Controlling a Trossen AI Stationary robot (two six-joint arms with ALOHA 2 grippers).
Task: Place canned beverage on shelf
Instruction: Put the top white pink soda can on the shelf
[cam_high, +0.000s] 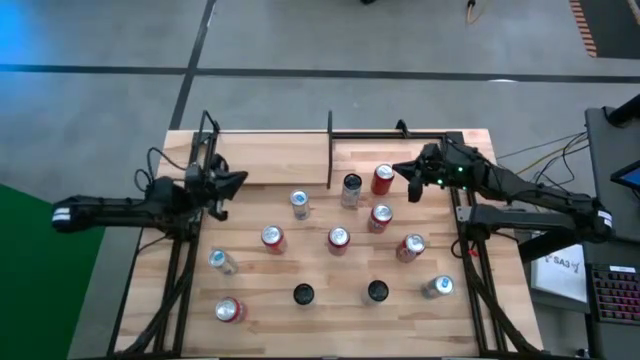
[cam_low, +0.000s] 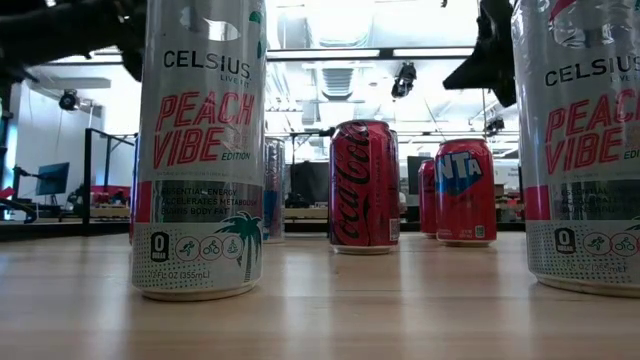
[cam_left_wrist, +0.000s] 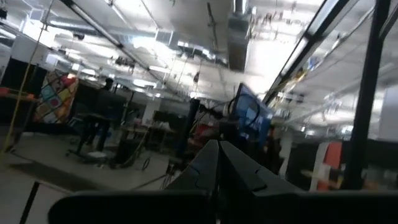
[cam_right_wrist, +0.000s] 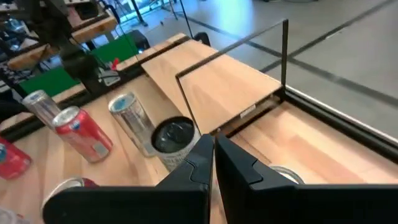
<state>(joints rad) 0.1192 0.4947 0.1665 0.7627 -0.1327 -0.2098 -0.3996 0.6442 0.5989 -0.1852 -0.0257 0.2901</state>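
Several beverage cans stand upright on the wooden table (cam_high: 250, 340), among them a red can (cam_high: 383, 179), a dark-topped can (cam_high: 351, 188) and a silver can (cam_high: 299, 204). The shelf (cam_high: 270, 158) is a light wood plank at the table's far side, edged by thin black rods, with an upright divider rod (cam_high: 330, 150); no can stands on it. My left gripper (cam_high: 238, 183) hovers shut above the table's left part, near the shelf's left end. My right gripper (cam_high: 405, 172) hovers shut just right of the red can, above it. In the right wrist view the dark-topped can (cam_right_wrist: 174, 140) stands just past the shut fingers.
Nearer cans stand in loose rows: red cans (cam_high: 272, 238) (cam_high: 338, 240) (cam_high: 410, 246), two black-topped Celsius cans (cam_high: 303, 294) (cam_high: 376, 291), silver cans (cam_high: 222, 261) (cam_high: 437, 287). Black frame rods run along both table sides. A desk with gear (cam_high: 610, 250) stands to the right.
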